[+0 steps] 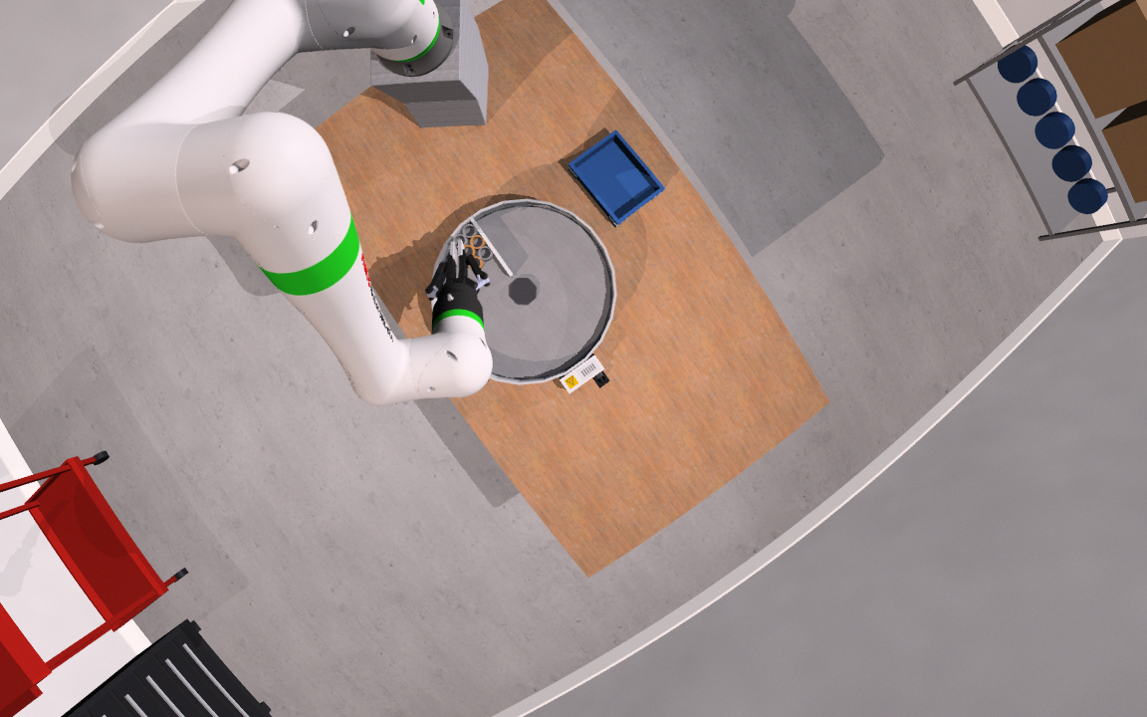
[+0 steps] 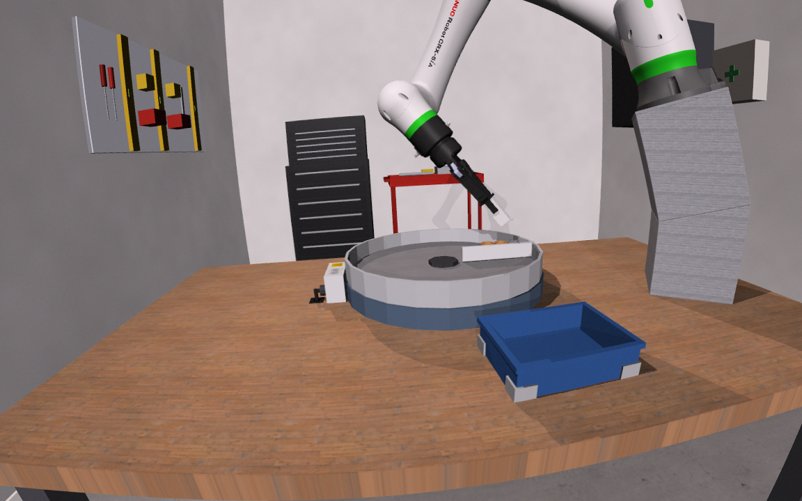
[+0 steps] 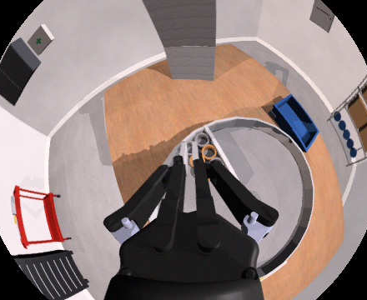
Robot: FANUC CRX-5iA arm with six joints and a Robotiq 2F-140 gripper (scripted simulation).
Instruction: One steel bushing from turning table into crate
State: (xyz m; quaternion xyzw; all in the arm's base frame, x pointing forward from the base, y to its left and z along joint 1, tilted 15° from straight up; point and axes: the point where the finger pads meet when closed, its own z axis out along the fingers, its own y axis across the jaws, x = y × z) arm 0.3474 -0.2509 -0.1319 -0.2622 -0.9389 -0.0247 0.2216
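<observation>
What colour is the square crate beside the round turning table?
Blue, with light grey corner feet: the square crate, clearest in the exterior view.

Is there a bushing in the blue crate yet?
No, the exterior view shows only bare blue floor inside the crate.

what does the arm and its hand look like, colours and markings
The arm is glossy white with rounded tubular links, bright green bands at the joints and red and black lettering along the forearm. The wrist turns black past the last green band. The hand is black with slim linked fingers, pale tips and small pale pins at the knuckles.
</observation>
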